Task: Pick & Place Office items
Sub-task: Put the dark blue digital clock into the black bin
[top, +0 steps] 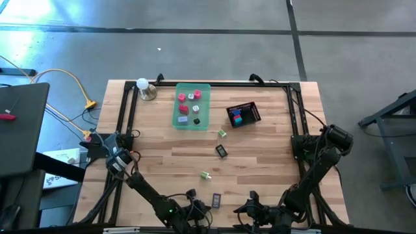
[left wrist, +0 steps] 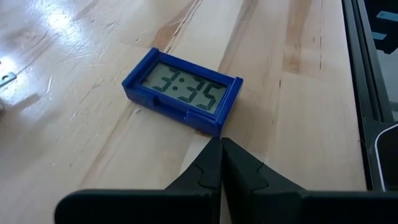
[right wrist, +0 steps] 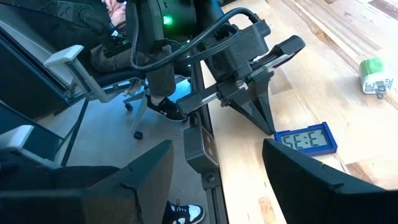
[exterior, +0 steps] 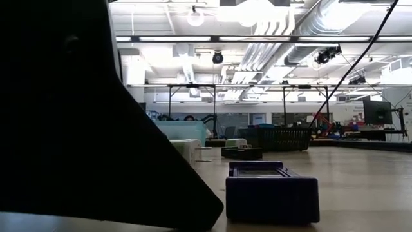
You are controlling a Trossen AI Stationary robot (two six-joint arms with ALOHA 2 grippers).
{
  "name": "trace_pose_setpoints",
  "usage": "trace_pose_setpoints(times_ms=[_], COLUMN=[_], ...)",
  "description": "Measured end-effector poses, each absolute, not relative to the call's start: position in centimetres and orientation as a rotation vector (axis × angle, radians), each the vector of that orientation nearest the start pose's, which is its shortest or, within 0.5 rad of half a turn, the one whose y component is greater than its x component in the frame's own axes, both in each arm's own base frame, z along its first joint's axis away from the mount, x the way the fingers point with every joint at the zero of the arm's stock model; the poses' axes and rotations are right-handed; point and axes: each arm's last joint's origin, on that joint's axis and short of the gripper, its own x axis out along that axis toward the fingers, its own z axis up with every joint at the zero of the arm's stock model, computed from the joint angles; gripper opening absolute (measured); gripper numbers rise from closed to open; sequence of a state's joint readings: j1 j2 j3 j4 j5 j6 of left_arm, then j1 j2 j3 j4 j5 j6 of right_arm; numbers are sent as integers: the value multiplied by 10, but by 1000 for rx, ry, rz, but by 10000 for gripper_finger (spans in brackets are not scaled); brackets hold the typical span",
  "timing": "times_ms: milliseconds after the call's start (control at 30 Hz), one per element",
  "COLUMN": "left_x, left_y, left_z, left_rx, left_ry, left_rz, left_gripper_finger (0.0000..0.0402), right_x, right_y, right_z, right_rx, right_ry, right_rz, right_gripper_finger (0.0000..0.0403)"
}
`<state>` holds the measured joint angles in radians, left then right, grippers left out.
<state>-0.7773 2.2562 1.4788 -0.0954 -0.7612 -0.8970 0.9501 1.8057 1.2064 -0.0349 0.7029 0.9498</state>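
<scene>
A small blue digital clock (left wrist: 183,90) lies flat near the table's near edge (top: 216,200). It also shows in the low view (exterior: 272,193) and the right wrist view (right wrist: 305,140). My left gripper (left wrist: 221,152) is shut, its tips right at one corner of the clock (top: 205,207). My right gripper (right wrist: 217,186) is open and stands to the clock's right by the near edge (top: 251,208). Two green-and-white pieces (top: 206,175) (top: 222,133) and a black piece (top: 221,151) rest on the wood. Pink and red pieces lie in the green tray (top: 192,120). Blue and red ones sit in the black basket (top: 244,114). My left gripper's shut fingertips (left wrist: 214,155) come low and slanting at the blue clock's corner (left wrist: 217,127) that faces them. I cannot tell whether they touch it. The clock lies flat on the table, display up.
A round white-topped thing (top: 144,87) stands at the far left corner. Black frame rails (top: 296,117) run along the table's sides. A person's shoes (right wrist: 166,109) and chair legs show beyond the near edge. A few small pieces lie between the clock and the tray.
</scene>
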Motion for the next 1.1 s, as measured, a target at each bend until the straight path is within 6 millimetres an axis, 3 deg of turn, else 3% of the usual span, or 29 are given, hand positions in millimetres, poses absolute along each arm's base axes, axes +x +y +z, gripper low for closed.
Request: trace_pose_setpoints(times_ms=[667,800,1100], left_x=[342,344,344], left_y=[-313,-313,-315], left_z=[113,113,114], left_rx=[-194,-203,-213], left_ry=[583,596,619], left_rz=[176,160,119], left_gripper_finger=[9,46,179], right_x=[238,238,238], right_y=[310,310,310], right_z=[219,219,219], right_rx=[461,462,462], right_ry=[494,494,494], right_rz=[30,29,29], right_gripper_finger=[235,235,235])
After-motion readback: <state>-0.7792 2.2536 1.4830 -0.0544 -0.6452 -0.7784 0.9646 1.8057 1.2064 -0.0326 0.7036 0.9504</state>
